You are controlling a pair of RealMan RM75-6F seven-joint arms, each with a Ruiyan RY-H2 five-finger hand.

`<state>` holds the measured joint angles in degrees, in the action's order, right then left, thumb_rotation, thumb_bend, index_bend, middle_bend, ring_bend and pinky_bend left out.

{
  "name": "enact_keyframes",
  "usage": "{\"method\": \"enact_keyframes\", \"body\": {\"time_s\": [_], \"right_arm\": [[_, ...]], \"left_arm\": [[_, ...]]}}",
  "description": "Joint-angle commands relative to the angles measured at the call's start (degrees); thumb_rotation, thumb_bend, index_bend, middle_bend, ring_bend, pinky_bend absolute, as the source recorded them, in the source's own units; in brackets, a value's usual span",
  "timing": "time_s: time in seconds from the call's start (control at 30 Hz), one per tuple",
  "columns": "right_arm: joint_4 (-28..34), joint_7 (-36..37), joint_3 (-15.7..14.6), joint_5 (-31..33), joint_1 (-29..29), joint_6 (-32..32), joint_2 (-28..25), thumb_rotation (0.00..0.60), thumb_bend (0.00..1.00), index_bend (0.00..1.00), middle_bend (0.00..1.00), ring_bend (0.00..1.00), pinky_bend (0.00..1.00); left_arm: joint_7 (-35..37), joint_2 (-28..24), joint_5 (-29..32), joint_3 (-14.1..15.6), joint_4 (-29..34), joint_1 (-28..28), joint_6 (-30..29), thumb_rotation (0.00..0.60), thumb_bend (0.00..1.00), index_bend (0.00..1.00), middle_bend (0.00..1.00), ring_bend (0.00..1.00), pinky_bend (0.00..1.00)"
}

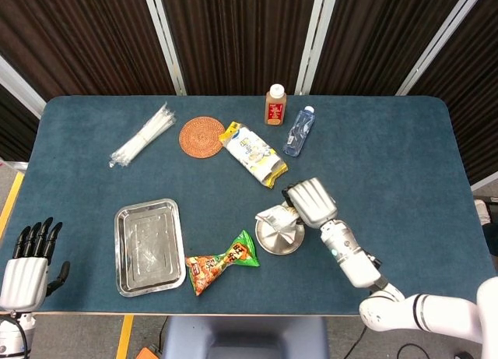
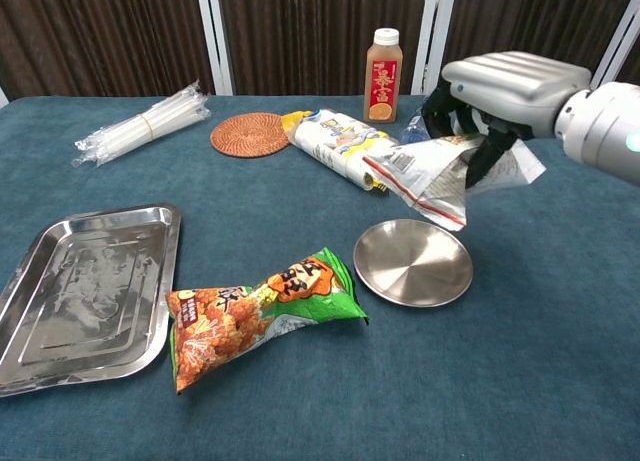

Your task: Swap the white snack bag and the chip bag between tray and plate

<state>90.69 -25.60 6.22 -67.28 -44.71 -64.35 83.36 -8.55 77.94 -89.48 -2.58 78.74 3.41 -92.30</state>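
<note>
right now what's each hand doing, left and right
Left hand: open, fingers apart, holding nothing, over the table's near-left corner.
Right hand: holding the white snack bag in the air above the plate.

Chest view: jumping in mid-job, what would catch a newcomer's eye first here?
The right robot hand holds the white snack bag in the air, above the far edge of the round plate. The bright orange-and-green chip bag lies on the table between the plate and the steel tray, which holds nothing. The left robot hand waits over the table's near-left corner.
</note>
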Motion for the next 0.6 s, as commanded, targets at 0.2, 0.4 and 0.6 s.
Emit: {"method": "enact_keyframes", "body": {"time_s": [0.2,0.4,0.6], "right_arm": [[-7.7,12.1,-3.3,-6.4,3.2,2.6,3.1,0.600,0.33,0.76,0.72,0.67,0.89],[-10.1,15.3,-4.0,-7.5,2.6,7.1,5.0,0.600,0.33,0.34,0.48,0.42,0.60],[-7.9,14.3,-3.5,-6.9,2.1,9.9,4.1,0.600,0.22,0.00,0.23,0.18,0.35]], "left_arm": [[-0.8,0.6,0.0,0.2,-0.1,0.1,0.4,0.600,0.39,0.00,0.00,0.00,0.07],[-0.8,0.7,0.1,0.3,-0.3,0.2,0.9,0.600,0.39,0.00,0.00,0.00,0.07],[-0.7,0.6,-0.3,0.6,-0.2,0.3,1.0,0.600,0.39,0.00,0.00,0.00,0.07]]}}
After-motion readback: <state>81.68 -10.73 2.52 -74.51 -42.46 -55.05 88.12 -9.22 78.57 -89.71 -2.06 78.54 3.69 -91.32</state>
